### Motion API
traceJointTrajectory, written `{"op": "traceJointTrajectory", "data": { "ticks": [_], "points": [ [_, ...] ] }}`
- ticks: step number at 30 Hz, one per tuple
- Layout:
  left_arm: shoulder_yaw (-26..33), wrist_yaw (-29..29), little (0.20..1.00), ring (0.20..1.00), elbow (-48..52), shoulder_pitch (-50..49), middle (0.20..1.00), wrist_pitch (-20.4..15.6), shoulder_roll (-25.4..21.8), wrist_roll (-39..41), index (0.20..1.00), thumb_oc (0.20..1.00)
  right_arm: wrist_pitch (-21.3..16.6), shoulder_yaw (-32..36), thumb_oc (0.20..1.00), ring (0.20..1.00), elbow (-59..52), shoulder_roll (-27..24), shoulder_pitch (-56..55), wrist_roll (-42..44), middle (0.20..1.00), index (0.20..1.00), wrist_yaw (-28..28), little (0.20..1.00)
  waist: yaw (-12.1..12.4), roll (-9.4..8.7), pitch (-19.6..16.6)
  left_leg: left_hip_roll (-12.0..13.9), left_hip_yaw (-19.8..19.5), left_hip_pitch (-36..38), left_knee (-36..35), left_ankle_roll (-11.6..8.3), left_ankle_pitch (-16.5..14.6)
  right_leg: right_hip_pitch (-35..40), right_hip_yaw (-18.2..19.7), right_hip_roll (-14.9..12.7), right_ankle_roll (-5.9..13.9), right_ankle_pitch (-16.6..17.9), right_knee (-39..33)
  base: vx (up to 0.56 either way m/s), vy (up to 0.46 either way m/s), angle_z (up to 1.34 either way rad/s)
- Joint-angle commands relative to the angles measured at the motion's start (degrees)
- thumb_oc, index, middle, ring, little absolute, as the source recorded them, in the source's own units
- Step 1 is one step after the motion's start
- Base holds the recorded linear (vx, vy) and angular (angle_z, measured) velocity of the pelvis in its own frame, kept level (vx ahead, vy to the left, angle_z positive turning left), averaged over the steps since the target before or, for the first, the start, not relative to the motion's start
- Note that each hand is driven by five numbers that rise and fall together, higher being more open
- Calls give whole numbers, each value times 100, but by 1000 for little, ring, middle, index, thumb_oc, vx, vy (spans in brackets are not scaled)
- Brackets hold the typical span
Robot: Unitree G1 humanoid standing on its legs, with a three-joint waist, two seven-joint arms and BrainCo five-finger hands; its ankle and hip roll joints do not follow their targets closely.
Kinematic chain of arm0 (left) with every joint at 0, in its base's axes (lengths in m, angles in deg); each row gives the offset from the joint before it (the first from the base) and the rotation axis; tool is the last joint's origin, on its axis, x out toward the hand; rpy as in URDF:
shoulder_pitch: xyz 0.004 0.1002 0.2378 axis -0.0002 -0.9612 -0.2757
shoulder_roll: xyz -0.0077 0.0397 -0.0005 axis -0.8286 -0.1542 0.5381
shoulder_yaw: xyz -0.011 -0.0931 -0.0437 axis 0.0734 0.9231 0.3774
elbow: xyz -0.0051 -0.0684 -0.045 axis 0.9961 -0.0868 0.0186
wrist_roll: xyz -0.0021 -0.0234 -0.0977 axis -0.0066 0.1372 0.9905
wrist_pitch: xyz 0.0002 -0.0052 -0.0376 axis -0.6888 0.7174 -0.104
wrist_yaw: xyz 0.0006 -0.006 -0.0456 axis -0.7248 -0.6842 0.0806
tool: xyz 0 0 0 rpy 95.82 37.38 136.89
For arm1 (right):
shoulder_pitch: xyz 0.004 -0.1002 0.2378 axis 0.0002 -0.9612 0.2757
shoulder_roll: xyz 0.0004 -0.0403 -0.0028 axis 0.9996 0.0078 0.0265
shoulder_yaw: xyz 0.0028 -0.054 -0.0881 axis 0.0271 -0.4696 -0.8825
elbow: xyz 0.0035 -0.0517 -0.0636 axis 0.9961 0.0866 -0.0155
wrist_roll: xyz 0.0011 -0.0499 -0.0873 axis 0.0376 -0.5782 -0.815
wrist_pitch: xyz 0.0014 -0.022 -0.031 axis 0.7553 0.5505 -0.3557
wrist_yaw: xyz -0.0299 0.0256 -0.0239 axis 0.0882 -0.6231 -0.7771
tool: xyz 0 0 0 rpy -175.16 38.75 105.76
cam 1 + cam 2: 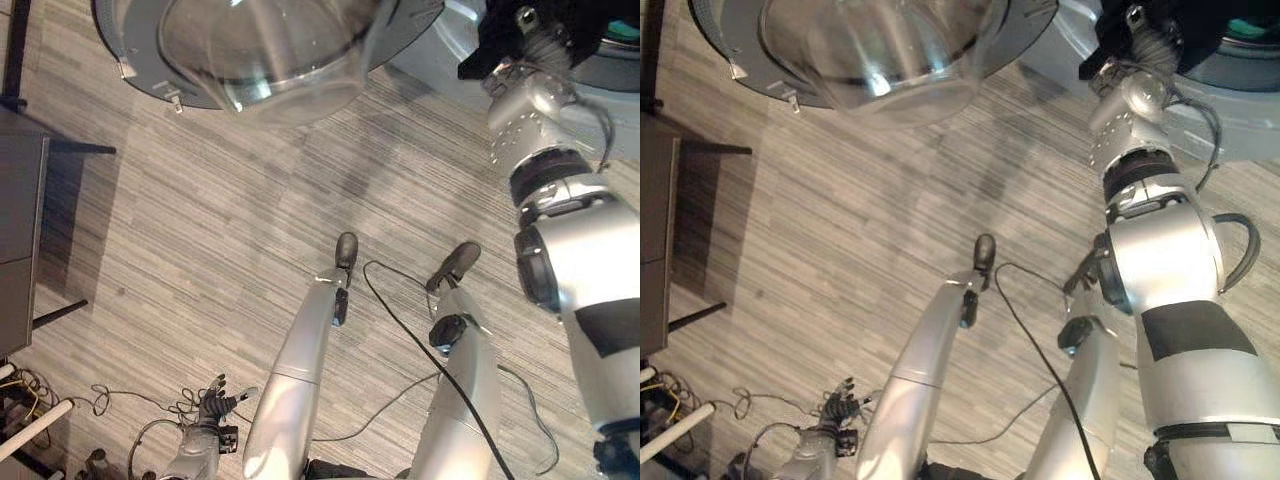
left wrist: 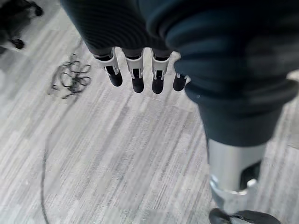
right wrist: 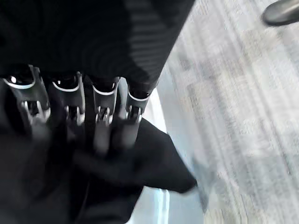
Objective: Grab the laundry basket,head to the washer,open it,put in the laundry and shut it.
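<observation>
The washer door (image 1: 260, 55) hangs open at twelve o'clock in the head views, its glass bowl swung out over the wood floor (image 1: 220, 220), so the opening step looks done. The right hand (image 3: 88, 116) reaches up toward one o'clock at the washer's drum opening (image 1: 1230, 45), its fingers curled into dark laundry (image 3: 117, 182): loading appears to be under way. The left hand (image 2: 135, 74) hangs low at seven o'clock over the floor, fingers relaxed and holding nothing. I judge what remains is releasing the cloth inside the drum, withdrawing the arm, and shutting the door.
</observation>
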Motion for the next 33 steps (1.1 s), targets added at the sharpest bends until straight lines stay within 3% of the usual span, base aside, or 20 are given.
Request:
{"op": "traceJointTrajectory", "data": {
  "ticks": [1,3,4,5,6,12,13,15,17,18,21,28,29,30,33],
  "points": [
    [11,-95,1000,1000,-201,-246,1000,29,-360,33,1000,1000,-521,-345,200,200,-627,-731,654,-124,200,200,-154,200,225,388,295,-92,-239,-92,-59,-176,-262,78,-21,-15,279,-885,582,44,16,11],
    [-27,-145,1000,1000,-189,-234,1000,1,-337,-63,1000,1000,-960,-335,200,200,-1190,-861,818,-168,200,200,-470,200,262,442,246,-129,-252,-154,-64,-179,-252,-7,-11,-67,297,-931,671,33,21,6],
    [-29,-147,1000,1000,-189,-234,1000,2,-335,-65,1000,1000,-959,-331,200,200,-1209,-859,807,-182,200,200,-490,200,262,443,240,-131,-252,-161,-61,-179,-253,-14,-10,-70,297,-934,676,23,23,10],
    [-48,-171,1000,1000,-168,-239,1000,-28,-316,-132,1000,1000,-1276,-266,200,200,-1611,-946,864,-151,200,200,-621,200,262,470,219,-144,-256,-176,-71,-181,-245,-51,0,-79,310,-946,702,36,42,13],
    [23,-140,1000,1000,-14,-376,1000,-118,-307,-284,1000,1000,-1765,-336,200,200,-2920,-1749,726,-963,200,200,-1153,200,220,467,119,-196,-297,-270,-73,-193,-219,-169,6,-120,337,-1012,822,38,43,18],
    [15,-161,1000,1000,-54,-531,1000,-194,-337,-499,1000,1000,-1509,-342,200,200,-2140,-2354,683,-1451,200,200,-1745,200,232,513,-4,-253,-327,-348,-26,-203,-239,-274,44,-165,340,-1093,987,29,20,16],
    [4,-205,1000,1000,-65,-555,1000,-204,-354,-559,1000,1000,-1288,-376,1000,1000,-1869,-2416,647,-1552,1000,1000,-1691,1000,225,545,-47,-243,-308,-350,21,-193,-259,-321,83,-186,326,-1080,1021,17,61,3],
    [-28,-144,1000,1000,21,-506,1000,-216,-327,-554,1000,1000,-981,-492,1000,1000,-1438,-2379,386,-1561,1000,1000,-1299,1000,225,613,-45,-205,-238,-379,50,-177,-270,-387,149,-180,324,-1036,1019,11,62,-7],
    [-44,-120,1000,1000,54,-492,1000,-204,-321,-525,1000,1000,-945,-453,1000,1000,-1283,-2348,343,-1392,1000,1000,-1137,1000,221,635,-30,-193,-220,-369,46,-170,-271,-383,172,-163,322,-1030,1001,-1,22,-15],
    [-52,-111,1000,1000,-5,-402,1000,-180,-262,-515,1000,1000,-901,-236,1000,1000,-1150,-2074,180,-1072,1000,1000,-848,1000,190,699,16,-170,-193,-354,69,-169,-263,-387,208,-136,311,-1025,1000,-1,28,-14],
    [152,-126,1000,1000,-71,-353,1000,-204,-148,-369,1000,1000,-1108,11,1000,1000,-1889,-1714,-418,-1268,1000,1000,-804,1000,96,683,89,-124,-149,-273,31,-178,-225,-322,251,-89,286,-977,909,-7,11,-11],
    [564,-101,1000,1000,-317,-398,1000,-187,-58,-242,1000,1000,-1391,427,1000,1000,-3928,-1091,-2044,-1902,1000,1000,-689,1000,-224,379,300,-22,-100,118,-100,-200,-159,97,236,68,246,-886,702,-33,-35,-13],
    [718,-91,1000,1000,-551,-305,1000,-101,64,-267,1000,1000,-1438,626,1000,1000,-4468,-688,-2757,-2025,1000,1000,-620,1000,-369,221,312,52,-84,303,-96,-207,-171,301,236,136,210,-875,627,-53,-106,-7],
    [774,-57,1000,1000,-581,-304,1000,-116,167,-371,1000,1000,-1364,843,1000,1000,-4515,-368,-3522,-2437,1000,1000,-620,1000,-438,97,313,109,-90,613,-143,-220,-173,677,195,155,187,-859,467,-52,-107,-16],
    [687,17,1000,1000,-520,-260,1000,-155,232,-431,1000,1000,-1419,1041,1000,1000,-4357,-49,-3938,-2384,1000,1000,-567,1000,-463,58,313,129,-86,944,-369,-271,-81,1103,141,176,194,-791,127,-44,-79,-23]
  ]
}}
